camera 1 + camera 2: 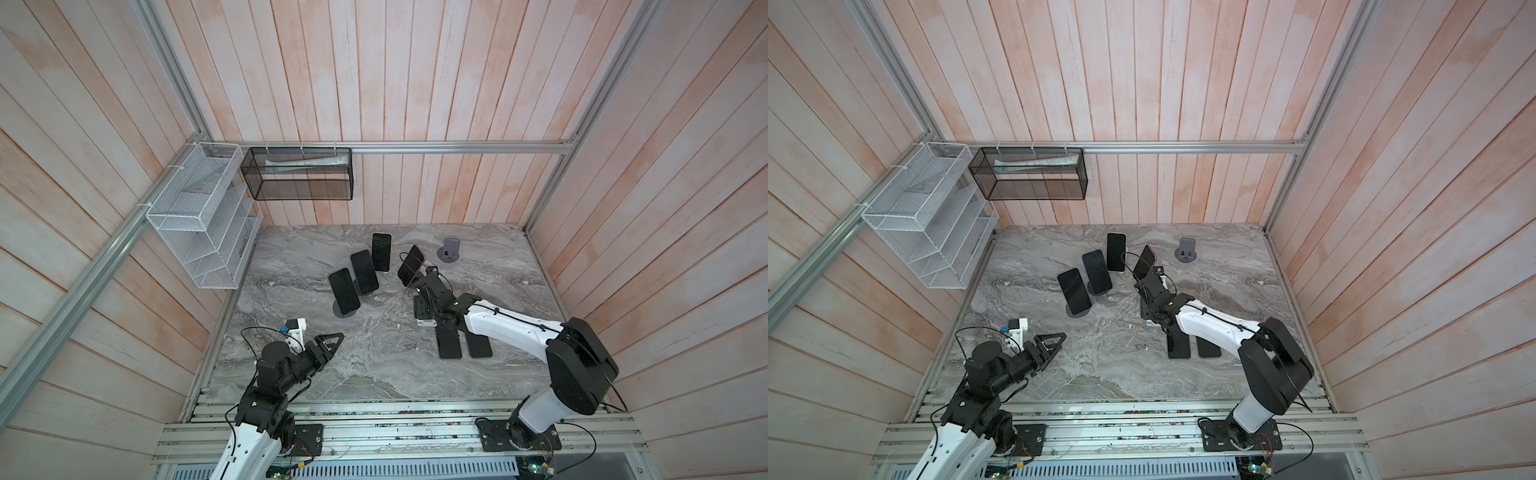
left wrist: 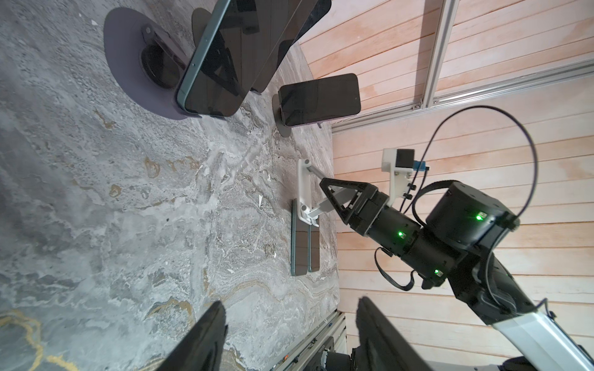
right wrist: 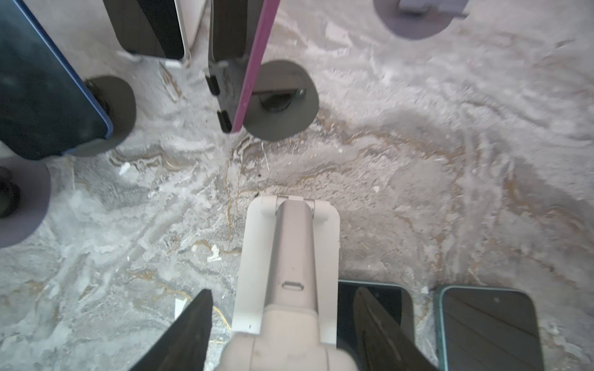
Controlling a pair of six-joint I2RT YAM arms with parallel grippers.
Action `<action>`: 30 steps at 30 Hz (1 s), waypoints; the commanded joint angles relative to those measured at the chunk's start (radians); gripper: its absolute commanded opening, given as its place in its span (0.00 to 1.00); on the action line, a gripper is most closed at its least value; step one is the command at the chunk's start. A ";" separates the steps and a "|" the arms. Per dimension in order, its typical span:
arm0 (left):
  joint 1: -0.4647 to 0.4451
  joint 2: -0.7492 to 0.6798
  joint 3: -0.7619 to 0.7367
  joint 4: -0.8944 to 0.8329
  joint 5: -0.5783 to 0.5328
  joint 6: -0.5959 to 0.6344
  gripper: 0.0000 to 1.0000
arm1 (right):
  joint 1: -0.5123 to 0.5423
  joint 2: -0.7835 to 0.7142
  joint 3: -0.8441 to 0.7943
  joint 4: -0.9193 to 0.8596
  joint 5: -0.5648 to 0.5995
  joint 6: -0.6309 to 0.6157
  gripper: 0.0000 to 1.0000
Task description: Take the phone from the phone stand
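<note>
Four phones stood propped on round-footed stands on the marble table. Three made a close row left of the middle: the near phone, the middle phone and the far phone. Just right of that row the pink-edged phone leaned tilted on its dark stand, not yet lifted off.

The right gripper hung low over the table just in front of the pink-edged phone. Its jaws were spread to either side of a bare white stand. In the right wrist view a gap showed between each finger and the stand, so it pinched nothing.

On the near side of the white stand, a flat phone and a second flat phone lay side by side, screens up, partly under the right arm. A grey stand sat at the back right, near the pink-edged phone but apart from it.

The left gripper hovered over the front left of the table, well apart from every phone. Its fingers were parted in the left wrist view, with only table between them.
</note>
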 commanded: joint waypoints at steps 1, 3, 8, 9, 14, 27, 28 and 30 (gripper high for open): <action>-0.006 -0.002 0.062 0.012 0.026 -0.005 0.67 | -0.003 -0.062 -0.015 0.077 0.122 -0.051 0.63; -0.007 -0.007 0.082 -0.008 0.018 0.010 0.67 | -0.019 -0.072 -0.010 0.097 0.134 -0.101 0.63; -0.007 -0.002 0.092 -0.021 0.014 0.016 0.67 | -0.164 -0.060 0.014 0.153 -0.001 -0.242 0.63; -0.007 0.000 0.088 -0.018 0.015 0.013 0.67 | -0.199 -0.056 0.020 0.162 -0.036 -0.251 0.63; -0.007 0.022 0.116 -0.024 0.012 0.017 0.67 | -0.334 0.030 0.089 0.189 -0.153 -0.300 0.62; -0.008 0.052 0.116 -0.024 -0.027 0.001 0.67 | -0.434 0.327 0.250 0.134 -0.310 -0.329 0.65; -0.008 0.061 0.118 -0.018 -0.027 -0.002 0.67 | -0.436 0.339 0.253 0.134 -0.322 -0.329 0.65; -0.007 0.080 0.126 -0.007 -0.027 -0.005 0.67 | -0.434 0.356 0.259 0.129 -0.322 -0.328 0.67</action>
